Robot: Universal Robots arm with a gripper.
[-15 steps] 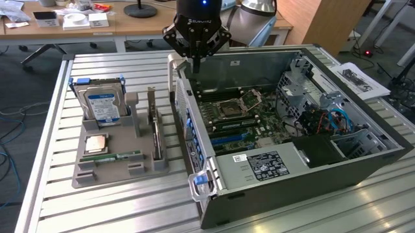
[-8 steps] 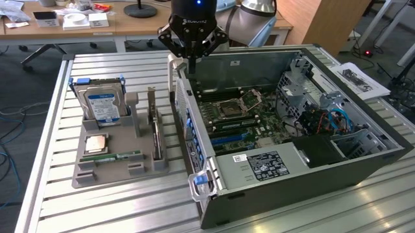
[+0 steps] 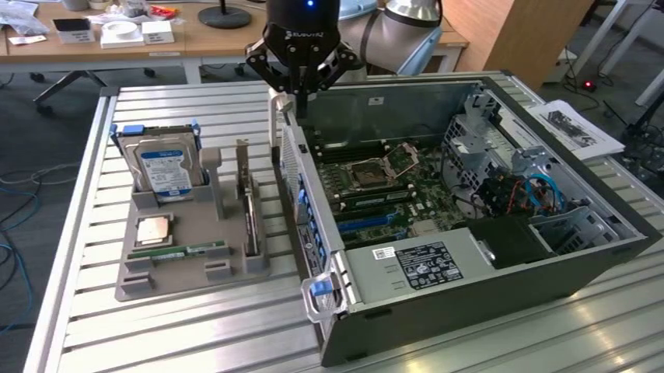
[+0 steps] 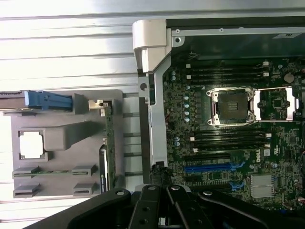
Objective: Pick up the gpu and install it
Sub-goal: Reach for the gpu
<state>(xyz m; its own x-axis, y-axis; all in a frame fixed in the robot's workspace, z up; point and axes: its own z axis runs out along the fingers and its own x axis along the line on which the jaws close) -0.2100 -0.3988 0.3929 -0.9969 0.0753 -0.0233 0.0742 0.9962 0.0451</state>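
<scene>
Exterior view: the gripper (image 3: 301,92) hangs above the wall of the open computer case (image 3: 467,311) that faces the grey holder tray (image 3: 140,286). Its fingers are drawn together and hold nothing. The gpu (image 3: 249,203) stands on edge in the tray, just beside the case and apart from the gripper. A hard drive (image 3: 163,167) stands upright in the same tray. Wrist view: the motherboard (image 4: 228,157) lies exposed inside the case.

gpu (image 3: 250,214) edge-on, face hidden; hard drive (image 4: 14,102) cropped by wrist view's edge.
</scene>
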